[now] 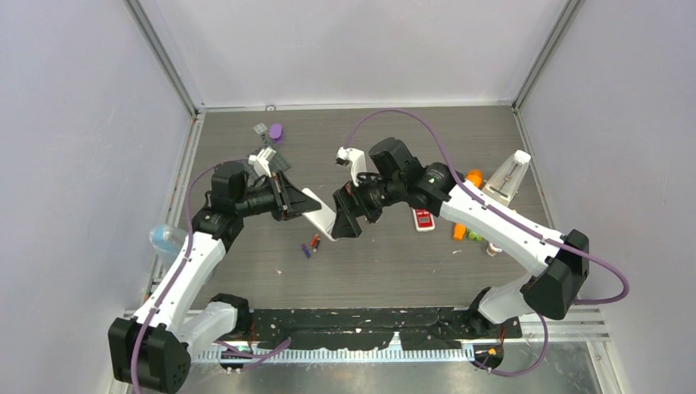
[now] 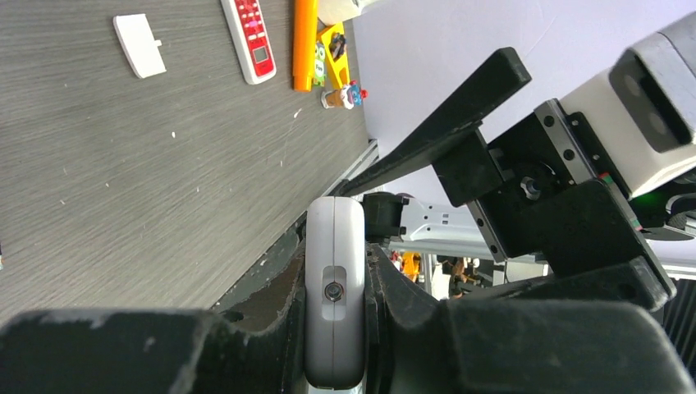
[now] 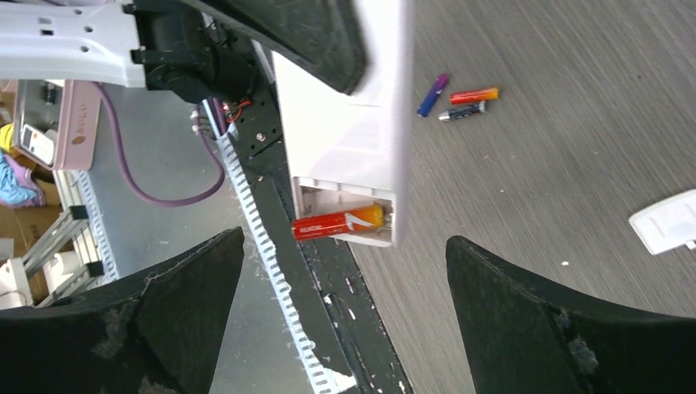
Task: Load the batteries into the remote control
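Grey wood-grain counter [image 1: 394,271], white-walled cell. Left fingers [image 2: 164,353] pinch the white remote [image 3: 345,139] and hold it off the counter. Right fingers [image 3: 525,328] are spread wide either side of the remote's open end, not touching it. One red-orange battery [image 3: 336,223] sits in the open compartment, one end sticking out. Three loose batteries [image 3: 455,97] lie together on the counter, with the white cover [image 3: 669,222] lying apart from them.
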Robot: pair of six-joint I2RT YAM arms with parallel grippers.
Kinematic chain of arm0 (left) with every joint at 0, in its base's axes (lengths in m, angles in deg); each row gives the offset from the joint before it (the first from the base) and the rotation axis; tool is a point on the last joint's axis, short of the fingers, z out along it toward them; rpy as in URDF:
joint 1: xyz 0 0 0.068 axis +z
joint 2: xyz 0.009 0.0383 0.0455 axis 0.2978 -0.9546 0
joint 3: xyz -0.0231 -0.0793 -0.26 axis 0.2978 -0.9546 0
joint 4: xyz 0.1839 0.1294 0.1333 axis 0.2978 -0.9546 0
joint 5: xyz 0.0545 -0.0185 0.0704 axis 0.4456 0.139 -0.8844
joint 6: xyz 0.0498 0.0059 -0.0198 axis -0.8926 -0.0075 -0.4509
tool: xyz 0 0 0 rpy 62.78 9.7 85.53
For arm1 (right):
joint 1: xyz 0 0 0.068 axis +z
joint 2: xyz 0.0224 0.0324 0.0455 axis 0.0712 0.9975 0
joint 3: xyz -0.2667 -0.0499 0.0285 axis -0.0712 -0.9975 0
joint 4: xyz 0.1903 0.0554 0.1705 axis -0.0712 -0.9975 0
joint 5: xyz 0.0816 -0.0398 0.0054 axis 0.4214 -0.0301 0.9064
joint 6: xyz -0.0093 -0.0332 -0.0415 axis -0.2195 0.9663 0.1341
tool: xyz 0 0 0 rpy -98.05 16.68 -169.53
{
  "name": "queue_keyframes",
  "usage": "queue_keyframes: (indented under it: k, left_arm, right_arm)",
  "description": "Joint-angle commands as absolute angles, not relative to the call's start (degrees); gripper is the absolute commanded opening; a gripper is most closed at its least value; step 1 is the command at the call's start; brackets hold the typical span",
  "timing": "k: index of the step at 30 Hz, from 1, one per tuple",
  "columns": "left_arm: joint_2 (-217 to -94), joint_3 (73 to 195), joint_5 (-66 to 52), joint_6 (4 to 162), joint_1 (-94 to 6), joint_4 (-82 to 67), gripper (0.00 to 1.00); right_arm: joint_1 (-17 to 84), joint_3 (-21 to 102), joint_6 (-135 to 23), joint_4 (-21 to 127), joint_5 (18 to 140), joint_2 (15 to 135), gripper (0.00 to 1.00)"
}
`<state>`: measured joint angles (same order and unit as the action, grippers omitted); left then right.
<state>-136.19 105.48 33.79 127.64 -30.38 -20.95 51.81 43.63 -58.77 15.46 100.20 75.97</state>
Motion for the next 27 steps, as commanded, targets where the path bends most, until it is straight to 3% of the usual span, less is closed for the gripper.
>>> queue_keyframes:
  k: [1, 10, 19, 27]
  left_arm:
    - [-136.4, 107.5, 36.9, 125.6, -30.5, -21.2, 0.00]
    - [-136.7, 107.7, 37.8, 125.3, -30.5, -21.3, 0.00]
    - [-137.3, 107.4, 36.6, 125.9, -30.5, -21.3, 0.00]
    - [-138.1, 105.2, 36.1, 130.8, -30.5, -18.9, 0.00]
  right_arm:
    - [52.6, 44.5, -57.4, 18.4, 105.1, 76.2, 0.97]
    - [53.8, 45.3, -55.2, 15.9, 103.1, 78.4, 0.96]
    - [54.0, 43.1, -61.7, 22.3, 98.5, 75.5, 0.97]
    - [56.9, 38.8, -61.7, 27.8, 85.6, 68.5, 1.00]
